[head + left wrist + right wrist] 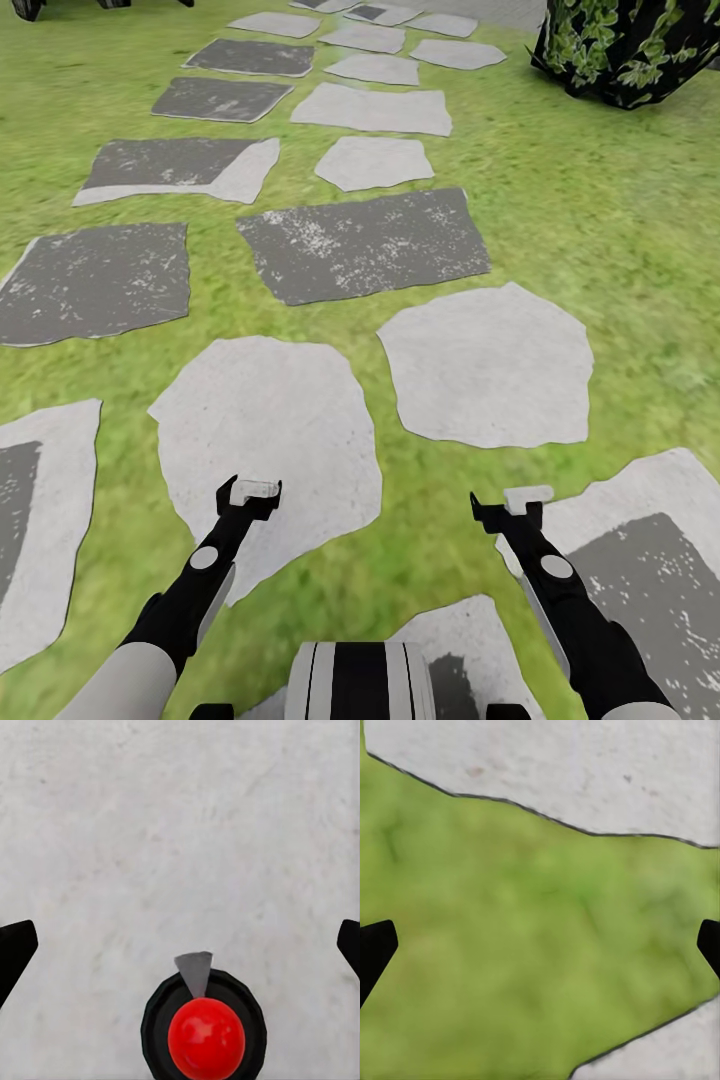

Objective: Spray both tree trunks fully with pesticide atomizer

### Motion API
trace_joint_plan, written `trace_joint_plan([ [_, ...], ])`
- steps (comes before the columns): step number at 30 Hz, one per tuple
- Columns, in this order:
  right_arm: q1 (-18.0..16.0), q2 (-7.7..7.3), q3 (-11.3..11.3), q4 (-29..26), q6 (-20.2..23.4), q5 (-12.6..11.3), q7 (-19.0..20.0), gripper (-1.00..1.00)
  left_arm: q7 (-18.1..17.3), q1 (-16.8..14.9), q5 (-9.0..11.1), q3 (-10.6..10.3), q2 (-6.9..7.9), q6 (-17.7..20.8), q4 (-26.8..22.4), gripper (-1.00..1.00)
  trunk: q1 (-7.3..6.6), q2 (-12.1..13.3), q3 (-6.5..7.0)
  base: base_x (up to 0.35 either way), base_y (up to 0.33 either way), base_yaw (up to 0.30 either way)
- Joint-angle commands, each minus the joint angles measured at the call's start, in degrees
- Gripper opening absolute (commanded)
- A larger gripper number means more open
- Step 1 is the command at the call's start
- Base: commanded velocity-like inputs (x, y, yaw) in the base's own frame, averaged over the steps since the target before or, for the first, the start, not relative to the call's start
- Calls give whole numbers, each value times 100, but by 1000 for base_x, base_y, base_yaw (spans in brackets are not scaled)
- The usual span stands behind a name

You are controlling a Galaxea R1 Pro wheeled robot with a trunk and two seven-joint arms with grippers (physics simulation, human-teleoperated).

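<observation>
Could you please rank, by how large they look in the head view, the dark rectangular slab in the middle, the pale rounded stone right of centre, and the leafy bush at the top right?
1. Dark slab and pale rounded stone: look alike, and the stone is nearer, so unranked.
2. Leafy bush: smallest, though cut off and farthest away.

Pale grey stepping stones (487,365) and darker grey slabs (365,245) form a winding path, with a dark leafy bush (625,45) standing at its far right.

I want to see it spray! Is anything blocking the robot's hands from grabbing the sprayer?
No, the sprayer is just below the open left gripper, with nothing in the way. Both end effectors, left and right, hang open and empty over grass and stepping stones. A leafy bush stands far ahead on the right.
</observation>
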Motion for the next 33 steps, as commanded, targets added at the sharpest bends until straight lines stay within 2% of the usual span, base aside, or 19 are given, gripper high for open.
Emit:
trace_joint_plan([
  [1,0,0,1,-1,1,0,0,100,0,0,-3,0,0,0,0,100,0,0,0,4,-3,0],
  [6,0,0,1,-4,2,0,1,100,0,0,-6,0,0,0,0,100,0,0,0,1,-1,0],
  [12,0,0,1,2,2,0,1,100,0,0,-7,0,0,0,0,100,15,-8,-153,0,0,0],
  [21,0,0,0,-3,2,0,1,100,0,0,-7,0,0,0,0,100,15,-8,-186,0,0,0],
  [27,0,0,-4,-5,2,0,1,100,0,0,-7,0,0,0,0,100,31,-16,-334,0,0,0],
  [33,0,0,-4,-6,2,0,-2,100,0,7,-7,0,0,0,0,100,31,-16,-353,0,0,0],
])
